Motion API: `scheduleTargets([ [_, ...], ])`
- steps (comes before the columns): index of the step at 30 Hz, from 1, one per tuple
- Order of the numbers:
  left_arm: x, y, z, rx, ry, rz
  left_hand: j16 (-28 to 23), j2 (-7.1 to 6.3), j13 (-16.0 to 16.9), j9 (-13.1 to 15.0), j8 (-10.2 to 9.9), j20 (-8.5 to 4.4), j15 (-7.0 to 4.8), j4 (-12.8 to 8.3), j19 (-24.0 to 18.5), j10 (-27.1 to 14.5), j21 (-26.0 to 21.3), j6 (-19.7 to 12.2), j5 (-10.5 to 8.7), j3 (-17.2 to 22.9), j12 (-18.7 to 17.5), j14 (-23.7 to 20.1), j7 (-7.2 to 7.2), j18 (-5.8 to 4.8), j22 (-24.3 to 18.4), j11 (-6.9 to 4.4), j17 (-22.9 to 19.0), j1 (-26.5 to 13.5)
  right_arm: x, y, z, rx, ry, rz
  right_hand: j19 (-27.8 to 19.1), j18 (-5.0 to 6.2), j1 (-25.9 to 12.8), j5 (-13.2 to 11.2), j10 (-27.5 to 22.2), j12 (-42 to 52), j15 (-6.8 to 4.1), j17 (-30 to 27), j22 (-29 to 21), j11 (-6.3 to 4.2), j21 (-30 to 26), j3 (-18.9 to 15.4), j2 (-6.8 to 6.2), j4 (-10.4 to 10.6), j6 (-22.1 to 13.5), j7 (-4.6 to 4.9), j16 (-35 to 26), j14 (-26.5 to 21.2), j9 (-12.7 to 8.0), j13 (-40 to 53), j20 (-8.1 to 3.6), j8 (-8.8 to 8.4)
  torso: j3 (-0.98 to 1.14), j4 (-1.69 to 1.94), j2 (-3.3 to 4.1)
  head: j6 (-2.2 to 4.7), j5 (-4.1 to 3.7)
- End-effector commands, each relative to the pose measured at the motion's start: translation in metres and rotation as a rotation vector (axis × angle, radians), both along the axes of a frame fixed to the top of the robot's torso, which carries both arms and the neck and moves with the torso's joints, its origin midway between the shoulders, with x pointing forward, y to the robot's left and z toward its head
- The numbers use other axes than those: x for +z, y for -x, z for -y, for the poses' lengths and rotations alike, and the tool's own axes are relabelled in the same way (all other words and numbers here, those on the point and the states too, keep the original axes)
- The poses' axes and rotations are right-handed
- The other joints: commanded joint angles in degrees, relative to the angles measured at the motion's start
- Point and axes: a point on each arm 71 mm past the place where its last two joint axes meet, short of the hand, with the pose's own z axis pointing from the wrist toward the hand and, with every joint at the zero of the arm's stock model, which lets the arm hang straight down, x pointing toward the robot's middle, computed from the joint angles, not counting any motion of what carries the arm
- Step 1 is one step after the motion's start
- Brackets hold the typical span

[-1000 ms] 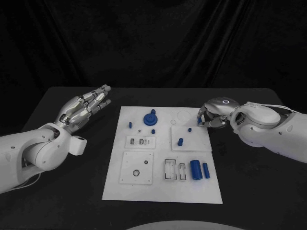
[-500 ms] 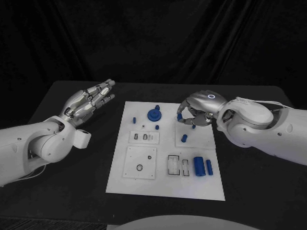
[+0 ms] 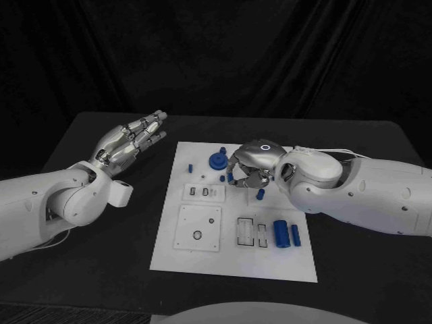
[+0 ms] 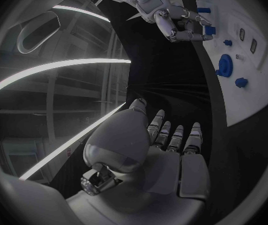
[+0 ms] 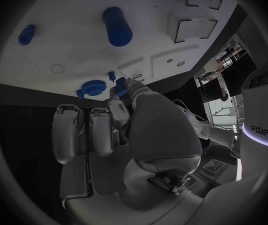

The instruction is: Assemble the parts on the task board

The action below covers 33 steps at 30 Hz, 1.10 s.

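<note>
- Over the task board (image 3: 233, 253), the right hand (image 3: 250, 164) hovers, a small blue part (image 5: 120, 88) at its fingertips in the right wrist view; whether it grips it, I cannot tell.
- Left of the board, the left hand (image 3: 127, 142) is spread flat, holding nothing.

Only one readable text: the brand word "sharpa", in dark letters, upside down, printed on the white arm casing (image 5: 259, 130) at the right edge of the right wrist view, beside a thin violet light strip. No legible letters, numbers or signs on the white board (image 3: 235, 216), on the blue pieces, or on either hand in the head view and left wrist view.
</note>
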Motion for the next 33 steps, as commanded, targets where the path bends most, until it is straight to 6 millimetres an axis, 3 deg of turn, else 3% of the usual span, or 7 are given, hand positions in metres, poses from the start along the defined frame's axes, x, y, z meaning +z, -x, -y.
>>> scheduleTargets([
  [1, 0.003, -0.001, 0.003, -0.016, 0.018, 0.022, 0.0, 0.06, 0.0, 0.0, 0.2, 0.34, -0.06, 0.1, 0.0, 0.1, 0.2, -0.1, 0.23, 0.4, 0.3, 0.1, 0.43, 0.66, 0.0, 0.38, 0.0, 0.6, -0.007, -0.001, -0.003, -0.032, 0.041, -0.027, 2.9, -0.09, -0.4, 0.0, 6.4, 24.9, -0.04, 2.5, 12.8, 0.19, 0.1, 0.0, -0.25, -0.2, 0.0, 0.18, 0.2, 3.9, 0.7, 24.6, 0.12, 0.09, -0.03, 0.08, -0.01, -0.23, -0.06],
  [15, 0.003, -0.002, 0.005, -0.023, 0.020, 0.021, 0.0, 0.08, 0.0, 0.0, 0.2, 0.36, -0.04, 0.1, 0.0, 0.0, 0.2, -0.2, 0.27, 0.4, 0.3, 0.1, 0.45, 0.66, 0.0, 0.39, 0.0, 0.7, -0.014, 0.002, -0.019, -0.014, 0.046, -0.041, 2.8, -0.06, -0.8, 0.0, 6.4, 24.9, 0.12, 2.5, 12.8, 0.38, 0.0, -0.1, -0.35, -0.2, -0.1, 0.38, 0.2, 3.9, 0.8, 24.6, 0.21, 0.02, 0.00, -0.06, 0.03, -0.58, 0.34],
  [33, 0.003, -0.001, 0.006, -0.025, 0.022, 0.020, 0.0, 0.08, 0.0, 0.0, 0.2, 0.36, -0.04, 0.1, 0.0, 0.0, 0.2, -0.2, 0.27, 0.4, 0.3, 0.1, 0.45, 0.66, 0.0, 0.39, 0.0, 0.7, -0.019, 0.002, -0.029, -0.001, 0.054, -0.051, 2.8, -0.04, -0.9, -0.1, 6.4, 24.9, 0.29, 2.4, 12.7, 0.52, -0.1, 0.0, -0.37, -0.4, -0.6, 0.55, 0.2, 3.9, 0.8, 24.6, 0.34, -0.25, 0.02, -0.09, 0.05, -0.97, -0.04],
])
